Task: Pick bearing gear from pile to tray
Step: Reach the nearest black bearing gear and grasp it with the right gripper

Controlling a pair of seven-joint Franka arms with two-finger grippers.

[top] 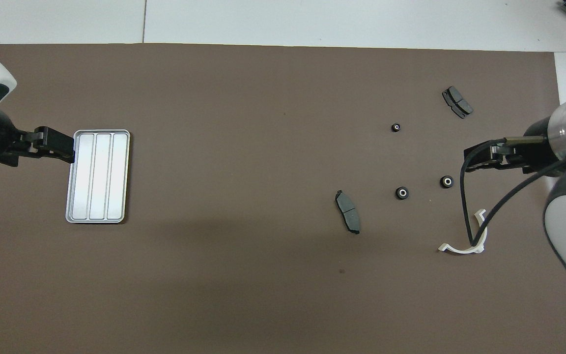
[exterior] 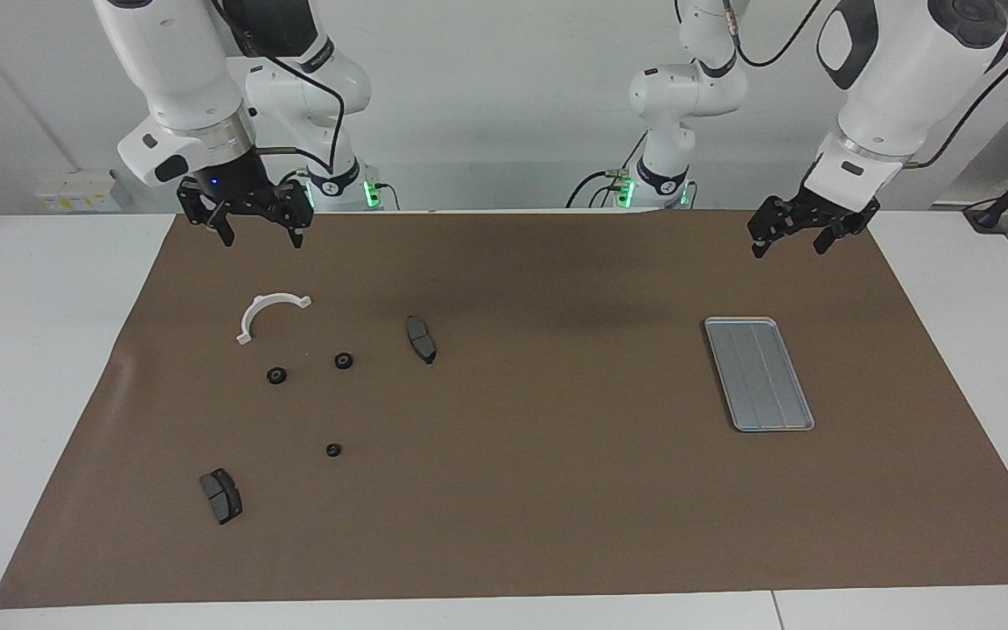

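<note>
Three small black round gears lie on the brown mat at the right arm's end: one (exterior: 276, 375) (top: 447, 182), one (exterior: 344, 360) (top: 402, 192), and one farther from the robots (exterior: 333, 451) (top: 396, 128). The silver tray (exterior: 758, 374) (top: 98, 176) lies empty at the left arm's end. My right gripper (exterior: 261, 238) (top: 467, 164) is open and empty, raised above the mat near the white curved bracket (exterior: 268, 311) (top: 465, 246). My left gripper (exterior: 790, 248) (top: 69, 150) is open and empty, raised above the mat beside the tray's near end.
Two dark grey brake pads lie among the parts: one (exterior: 421, 339) (top: 348, 211) toward the table's middle, one (exterior: 221, 495) (top: 457, 102) farthest from the robots. The brown mat (exterior: 556, 490) covers most of the white table.
</note>
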